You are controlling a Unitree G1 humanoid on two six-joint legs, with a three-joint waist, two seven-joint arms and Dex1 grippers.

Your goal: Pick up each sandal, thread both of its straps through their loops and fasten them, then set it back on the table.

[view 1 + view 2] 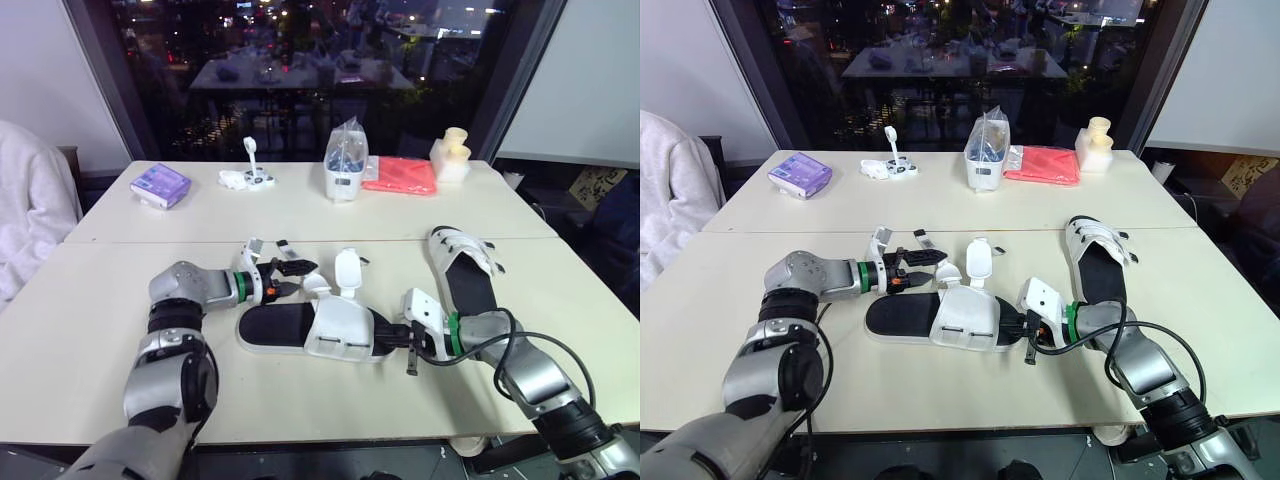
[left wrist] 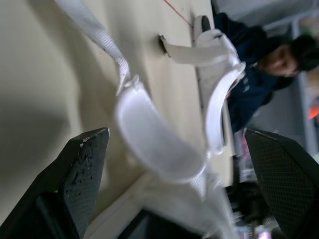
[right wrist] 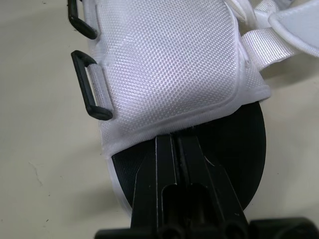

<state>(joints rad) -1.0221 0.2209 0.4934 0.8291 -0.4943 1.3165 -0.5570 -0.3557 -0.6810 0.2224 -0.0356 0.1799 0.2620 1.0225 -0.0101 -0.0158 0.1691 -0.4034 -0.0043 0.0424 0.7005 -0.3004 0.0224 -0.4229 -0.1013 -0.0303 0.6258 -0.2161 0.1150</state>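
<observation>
A sandal with a black sole and white upper lies on the table between my arms, its straps standing loose. My left gripper is open at the sandal's far side. In the left wrist view a white strap runs between its fingers, which do not touch it. My right gripper is shut, and its fingertips rest on the black insole beside the white upper and two black loops. A second sandal lies flat to the right.
Along the table's far side stand a purple box, small white objects, a clear bag on a white container, a red cloth and cream items. A white cloth lies over a chair at the left.
</observation>
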